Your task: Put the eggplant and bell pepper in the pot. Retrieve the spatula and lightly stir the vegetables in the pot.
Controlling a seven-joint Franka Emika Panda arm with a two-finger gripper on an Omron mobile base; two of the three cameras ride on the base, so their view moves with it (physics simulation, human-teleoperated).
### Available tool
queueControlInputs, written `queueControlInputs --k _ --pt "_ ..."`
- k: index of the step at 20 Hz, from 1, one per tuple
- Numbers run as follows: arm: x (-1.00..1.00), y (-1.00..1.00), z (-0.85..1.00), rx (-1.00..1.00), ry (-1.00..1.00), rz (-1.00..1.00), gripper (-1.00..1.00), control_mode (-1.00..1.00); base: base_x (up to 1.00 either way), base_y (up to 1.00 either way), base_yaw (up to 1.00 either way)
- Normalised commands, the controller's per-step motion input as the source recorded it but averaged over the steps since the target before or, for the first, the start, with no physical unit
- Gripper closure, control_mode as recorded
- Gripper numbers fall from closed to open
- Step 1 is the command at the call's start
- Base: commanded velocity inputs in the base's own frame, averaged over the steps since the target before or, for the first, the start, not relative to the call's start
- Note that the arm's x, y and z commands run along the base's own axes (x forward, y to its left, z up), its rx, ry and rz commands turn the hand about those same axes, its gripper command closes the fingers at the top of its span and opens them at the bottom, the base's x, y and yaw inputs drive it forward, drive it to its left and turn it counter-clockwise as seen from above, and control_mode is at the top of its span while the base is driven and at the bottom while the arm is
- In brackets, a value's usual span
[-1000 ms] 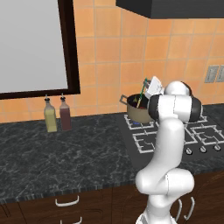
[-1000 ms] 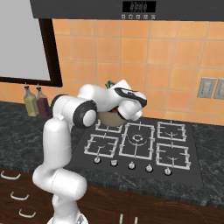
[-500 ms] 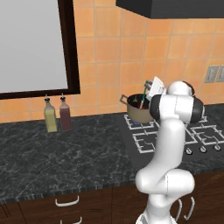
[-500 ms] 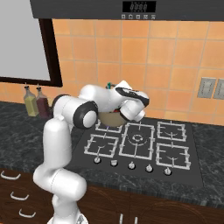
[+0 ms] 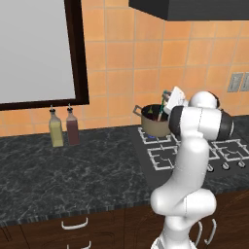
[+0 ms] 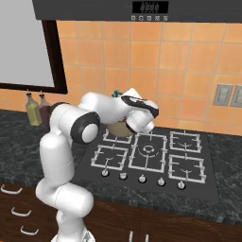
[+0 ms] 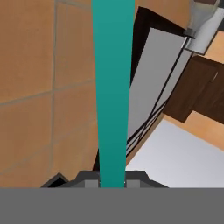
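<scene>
The brownish-grey pot [image 5: 153,127] stands on the rear left burner, partly hidden behind my arm in the right base view [image 6: 117,130]. My gripper [image 5: 168,100] hangs just above the pot's right rim, shut on the spatula's teal handle [image 5: 162,108], which slants down into the pot. In the hand view the teal handle [image 7: 113,87] runs from between my fingertips up to the top edge, and the gripper [image 7: 112,180] is clamped around it. The spatula's blade is hidden. The eggplant and bell pepper are partly visible in the pot.
A yellow bottle [image 5: 56,129] and a dark red bottle [image 5: 72,127] stand against the wall on the left of the dark counter. The hob [image 6: 149,157] has several burners with knobs in front. A range hood [image 6: 142,8] hangs overhead.
My wrist has turned slightly above the pot, and the spatula handle has tilted a little with it. The grip is unchanged.
</scene>
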Motion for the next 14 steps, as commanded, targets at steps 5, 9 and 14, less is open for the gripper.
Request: queueControlInputs --k 5,9,14 --pt "0.11 0.21 0.00 0.01 0.00 0.00 1.00 -1.00 0.00 0.00 0.00" --pt "0.36 0.11 0.00 0.01 0.00 0.00 1.00 -1.00 0.00 0.00 0.00" --pt "0.63 0.02 0.00 0.00 0.00 0.05 1.00 -1.00 0.00 0.00 0.00"
